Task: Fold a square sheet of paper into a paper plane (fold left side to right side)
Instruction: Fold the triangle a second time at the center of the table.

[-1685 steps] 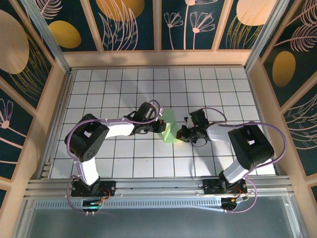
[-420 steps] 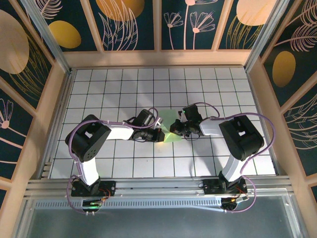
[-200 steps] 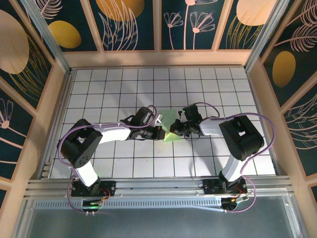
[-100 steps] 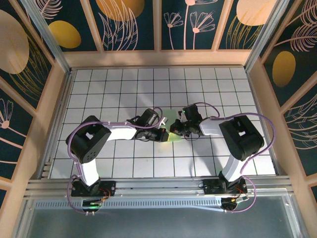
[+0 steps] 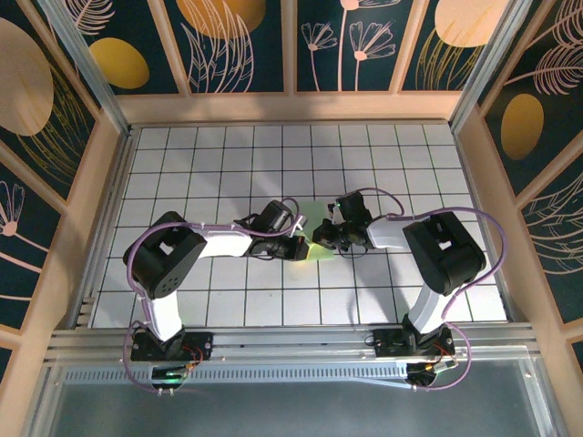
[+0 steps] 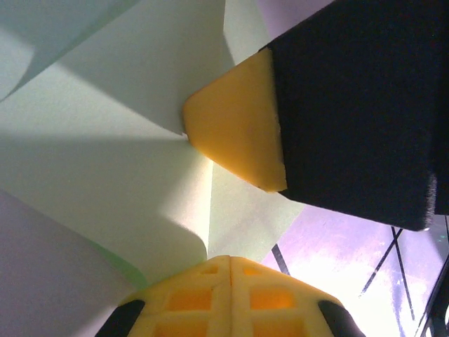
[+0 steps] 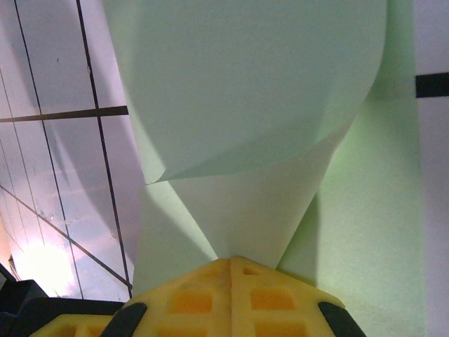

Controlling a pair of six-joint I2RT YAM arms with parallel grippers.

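Since a second ago, my left arm's elbow has swung a little to the right, and the pale-green sheet of paper (image 5: 314, 216) has sunk from a raised peak to a lower hump. It sits near the middle of the white grid table (image 5: 209, 164), partly folded, wedged between the two grippers. On the left, the left gripper (image 5: 298, 248) reaches in from the sheet's left edge. Through its wrist camera I see its yellow fingers (image 6: 210, 298) pressed together, with a crease of the paper running into their tips. Just right of it, almost touching, the right gripper (image 5: 320, 238) meets the sheet from the opposite side. Its own fingers (image 7: 203, 295) are likewise pressed tight, pinching a cone of paper that curls open beyond them. One right fingertip (image 6: 238, 133) rests against the paper in the left wrist view.
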